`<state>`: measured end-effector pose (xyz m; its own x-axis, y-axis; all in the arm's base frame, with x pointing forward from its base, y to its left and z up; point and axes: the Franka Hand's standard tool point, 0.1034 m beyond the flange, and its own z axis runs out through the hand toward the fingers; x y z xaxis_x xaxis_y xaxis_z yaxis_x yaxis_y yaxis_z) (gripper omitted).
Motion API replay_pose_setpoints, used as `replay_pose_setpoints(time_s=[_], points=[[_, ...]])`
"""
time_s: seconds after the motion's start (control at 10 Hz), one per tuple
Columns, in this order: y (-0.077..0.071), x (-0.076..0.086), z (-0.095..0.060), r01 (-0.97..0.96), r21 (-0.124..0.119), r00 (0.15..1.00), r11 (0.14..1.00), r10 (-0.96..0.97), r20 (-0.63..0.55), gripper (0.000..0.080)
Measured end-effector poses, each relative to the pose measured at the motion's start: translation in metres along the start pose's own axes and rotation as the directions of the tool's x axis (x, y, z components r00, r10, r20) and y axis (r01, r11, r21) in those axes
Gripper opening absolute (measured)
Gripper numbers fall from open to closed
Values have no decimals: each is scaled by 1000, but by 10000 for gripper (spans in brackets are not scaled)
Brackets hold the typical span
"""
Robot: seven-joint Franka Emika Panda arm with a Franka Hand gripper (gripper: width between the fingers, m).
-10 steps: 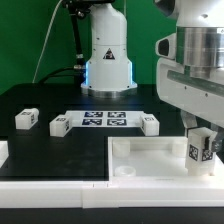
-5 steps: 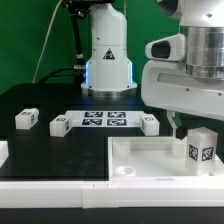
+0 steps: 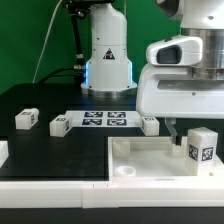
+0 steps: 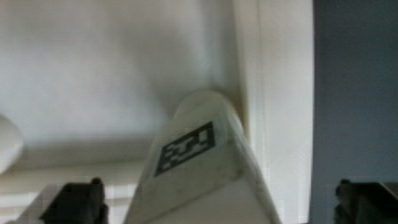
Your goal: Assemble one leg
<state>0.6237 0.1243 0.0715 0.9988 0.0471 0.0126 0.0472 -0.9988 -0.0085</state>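
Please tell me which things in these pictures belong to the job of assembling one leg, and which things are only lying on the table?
Belonging to the job:
- the leg standing on the slab
- the large white slab
- the gripper, above the slab

Lying about:
- three spare legs
- the marker board

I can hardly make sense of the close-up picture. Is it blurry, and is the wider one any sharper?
Wrist view: soft and out of focus, the tag on the leg smeared and slanted, the fingertips just dark blobs at the edge. Exterior view: sharper, the leg's tag readable, though the white slab looks washed out against the dark table.
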Motion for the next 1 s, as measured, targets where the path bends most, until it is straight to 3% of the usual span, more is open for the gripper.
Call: replay_pose_setpoints(time_s=[0.2,0.5,0.7,0.8,1.0], points=[[6,1,0,241,-11,970,970,-241,1,649],[8,0,1,242,-19,970,970,-242,-2,637],[8,0,1,232,-20,973,973,-232,-2,290],[5,-2,1,7,-10,1000,1000,-7,2,291],[-1,-5,2,-429,-17,903,903,429,3,291]])
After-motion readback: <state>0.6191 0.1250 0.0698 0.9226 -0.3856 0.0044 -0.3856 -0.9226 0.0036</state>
